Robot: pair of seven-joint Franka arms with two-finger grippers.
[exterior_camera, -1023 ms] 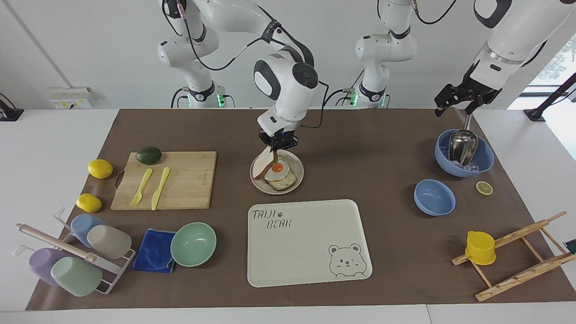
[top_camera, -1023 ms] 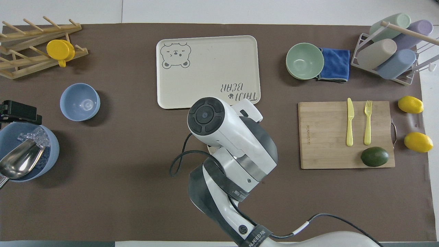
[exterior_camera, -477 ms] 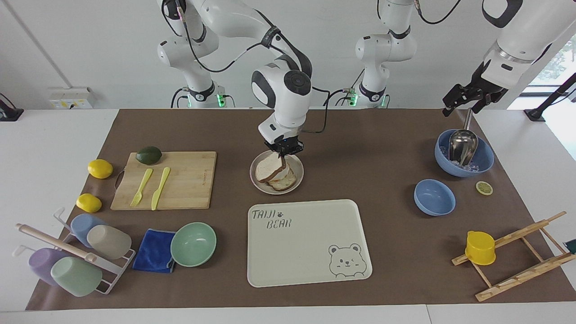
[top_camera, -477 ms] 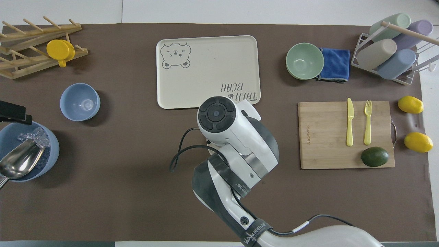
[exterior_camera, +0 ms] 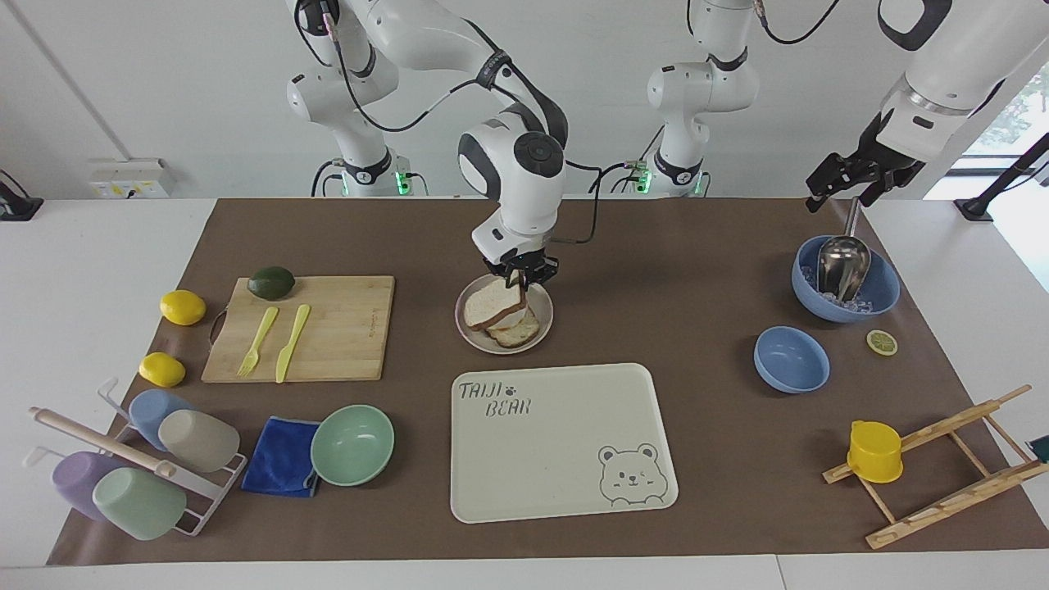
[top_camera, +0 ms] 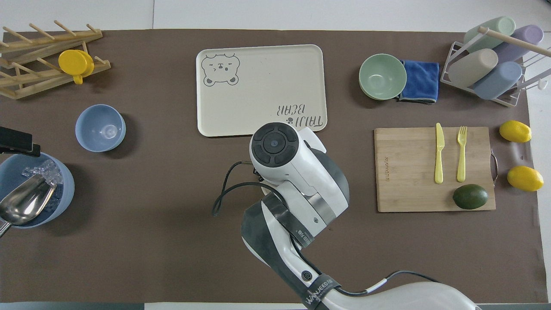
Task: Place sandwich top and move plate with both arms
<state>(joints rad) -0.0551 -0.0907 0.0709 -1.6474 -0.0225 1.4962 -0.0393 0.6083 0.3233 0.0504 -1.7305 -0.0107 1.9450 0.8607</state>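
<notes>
The plate (exterior_camera: 544,326) sits mid-table, between the robots and the bear tray. The sandwich top (exterior_camera: 490,305), a tan slice with a brown crust, lies on the lower slice (exterior_camera: 518,333) and hides the egg. The corner of the top slice nearest the robots is slightly raised. My right gripper (exterior_camera: 521,279) hangs right at that corner, just over the plate's edge nearest the robots. In the overhead view the right arm hides the plate and the bread. My left gripper (exterior_camera: 848,184) (top_camera: 15,141) waits open, with nothing in it, above the blue ice bowl.
The cream bear tray (exterior_camera: 565,442) lies just beside the plate, farther from the robots. A cutting board (exterior_camera: 344,328) with fork, knife and avocado lies toward the right arm's end. The blue ice bowl (exterior_camera: 883,297) with a metal scoop and a smaller blue bowl (exterior_camera: 791,359) stand toward the left arm's end.
The slice hung on edge from the right gripper over the egg. It now lies flat on the sandwich and covers the egg. The left gripper hardly moved.
</notes>
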